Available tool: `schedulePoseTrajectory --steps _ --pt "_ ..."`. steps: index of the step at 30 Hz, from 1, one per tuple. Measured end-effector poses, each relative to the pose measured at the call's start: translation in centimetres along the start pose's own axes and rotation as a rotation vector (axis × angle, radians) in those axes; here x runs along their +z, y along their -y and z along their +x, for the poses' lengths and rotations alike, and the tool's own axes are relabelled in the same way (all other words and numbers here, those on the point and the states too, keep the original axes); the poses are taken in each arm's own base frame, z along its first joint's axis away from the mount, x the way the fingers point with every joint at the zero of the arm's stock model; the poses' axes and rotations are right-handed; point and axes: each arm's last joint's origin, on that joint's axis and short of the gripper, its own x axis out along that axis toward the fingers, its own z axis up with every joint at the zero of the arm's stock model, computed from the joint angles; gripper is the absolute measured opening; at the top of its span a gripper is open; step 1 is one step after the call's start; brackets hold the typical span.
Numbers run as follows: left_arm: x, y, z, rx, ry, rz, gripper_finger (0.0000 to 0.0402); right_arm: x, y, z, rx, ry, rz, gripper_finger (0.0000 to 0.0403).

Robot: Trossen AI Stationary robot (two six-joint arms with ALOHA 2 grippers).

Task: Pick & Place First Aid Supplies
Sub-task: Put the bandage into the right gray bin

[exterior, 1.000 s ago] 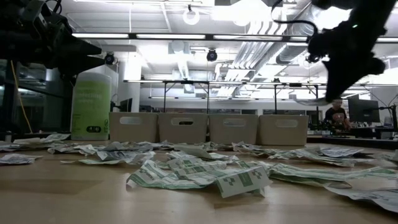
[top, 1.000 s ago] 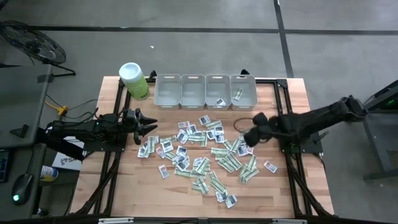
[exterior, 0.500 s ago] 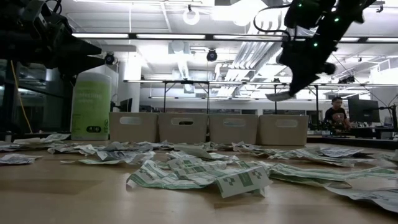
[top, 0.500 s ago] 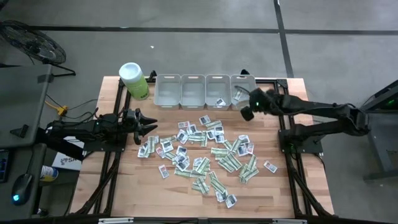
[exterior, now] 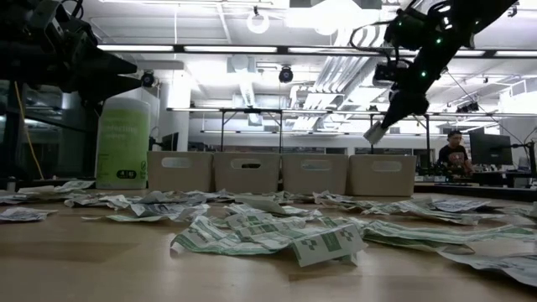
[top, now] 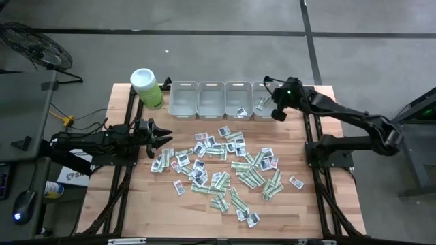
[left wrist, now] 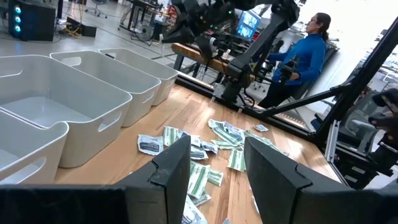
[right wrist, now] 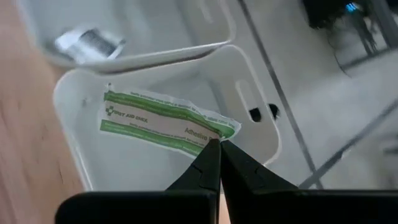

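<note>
Four grey rectangular plastic bins [top: 225,99] are lined up along the far edge of the wooden table [top: 136,204]. From above, the two left bins look bare, one white packet [top: 241,111] is seen in the third, and a green-and-white strip [top: 260,103] in the rightmost. The right gripper [top: 278,113] is held above that rightmost bin, fingers pinched fully together on the end of a long green-and-white adhesive strip packet [right wrist: 163,121]; the grip is shown plainly only in the right wrist view, with the strip hanging over the bin's interior and a printed white packet [right wrist: 89,42] lying in the neighbouring bin. In the low view the strip [exterior: 375,132] is seen dangling above the bin row, bin contents hidden. The loose pile of first aid packets [top: 218,167] is spread mid-table. A lime-green canister with white lid [top: 146,88] is stood left of the bins. The left gripper [top: 163,138] is parked at the table's left side, fingers [left wrist: 171,171] partly open, nothing held. A seated person in blue [left wrist: 307,51] is visible only in the left wrist view.
</note>
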Motion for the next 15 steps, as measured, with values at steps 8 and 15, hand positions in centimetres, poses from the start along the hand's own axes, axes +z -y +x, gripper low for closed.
schedulePoseTrajectory --steps 8,15 --pt "0.0 0.0 0.0 0.000 0.000 0.000 0.0150 -0.6 -0.5 2.9 -0.054 -0.185 -0.205 0.0000" --pt "0.0 0.0 0.0 0.000 0.000 0.000 0.0150 -0.9 -1.1 4.9 -0.034 -0.253 -0.313 0.0000"
